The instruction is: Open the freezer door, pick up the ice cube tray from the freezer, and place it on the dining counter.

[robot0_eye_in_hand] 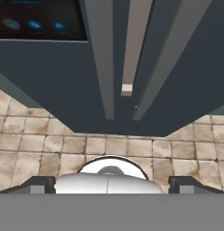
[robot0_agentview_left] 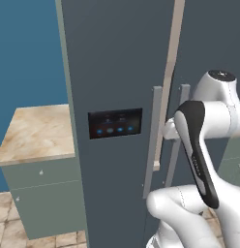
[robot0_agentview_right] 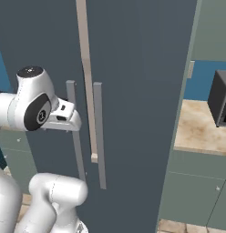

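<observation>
The freezer door (robot0_agentview_left: 117, 72) is a tall slate-grey panel, shut, with a black control panel (robot0_agentview_left: 115, 123) of blue lights. Its grey bar handle (robot0_agentview_left: 153, 140) runs down its right edge. In the right base view the same handle (robot0_agentview_right: 76, 141) passes just behind my hand. My gripper (robot0_agentview_right: 69, 122) hangs close in front of that handle at mid height, pointing downward. In the hand view the fingertips (robot0_eye_in_hand: 40, 185) stand wide apart with nothing between them, and the handle (robot0_eye_in_hand: 102, 58) rises ahead. The ice cube tray is hidden behind the door. The dining counter is out of view.
A plain grey door (robot0_agentview_right: 142, 91) with its own bar handle (robot0_agentview_right: 99, 136) sits right of a beige strip (robot0_agentview_right: 87, 82). A beige-topped grey-green cabinet (robot0_agentview_left: 37, 131) stands left of the freezer. A counter (robot0_agentview_right: 201, 127) with a dark box (robot0_agentview_right: 222, 98) is at the right. Tiled floor (robot0_eye_in_hand: 132, 146) lies below.
</observation>
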Controlling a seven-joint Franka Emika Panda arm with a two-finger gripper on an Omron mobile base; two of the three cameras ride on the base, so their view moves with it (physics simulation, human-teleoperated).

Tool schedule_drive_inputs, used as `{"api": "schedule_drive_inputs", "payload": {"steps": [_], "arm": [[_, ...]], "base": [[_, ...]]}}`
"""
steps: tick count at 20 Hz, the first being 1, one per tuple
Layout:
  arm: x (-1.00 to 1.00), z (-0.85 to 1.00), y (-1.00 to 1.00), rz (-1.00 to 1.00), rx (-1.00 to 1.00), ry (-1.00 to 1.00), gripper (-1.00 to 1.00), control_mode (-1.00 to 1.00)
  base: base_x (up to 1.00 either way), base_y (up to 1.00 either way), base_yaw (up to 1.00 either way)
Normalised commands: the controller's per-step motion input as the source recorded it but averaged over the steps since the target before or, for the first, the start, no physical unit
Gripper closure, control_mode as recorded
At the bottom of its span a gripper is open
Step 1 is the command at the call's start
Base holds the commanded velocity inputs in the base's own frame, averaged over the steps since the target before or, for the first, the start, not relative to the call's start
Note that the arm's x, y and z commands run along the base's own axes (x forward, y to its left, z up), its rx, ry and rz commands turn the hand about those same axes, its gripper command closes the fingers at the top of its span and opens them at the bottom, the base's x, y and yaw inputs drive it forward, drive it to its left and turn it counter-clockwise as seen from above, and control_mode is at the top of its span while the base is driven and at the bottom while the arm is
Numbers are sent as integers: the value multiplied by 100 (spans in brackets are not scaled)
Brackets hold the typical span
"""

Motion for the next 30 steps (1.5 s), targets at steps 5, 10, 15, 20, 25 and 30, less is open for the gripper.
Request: {"api": "schedule_drive_inputs", "payload": {"steps": [5,10,15,20,25,30], "arm": [[-26,0,0,0,0,0,-100,-100],[-21,0,0,0,0,0,-100,-100],[-22,0,0,0,0,0,-100,-100],[-23,0,0,0,0,0,-100,-100],[-22,0,0,0,0,0,-100,-100],[-3,0,0,0,0,0,-100,-100]], "base": [[0,0,0],[0,0,0],[0,0,0],[0,0,0],[0,0,0],[0,0,0]]}}
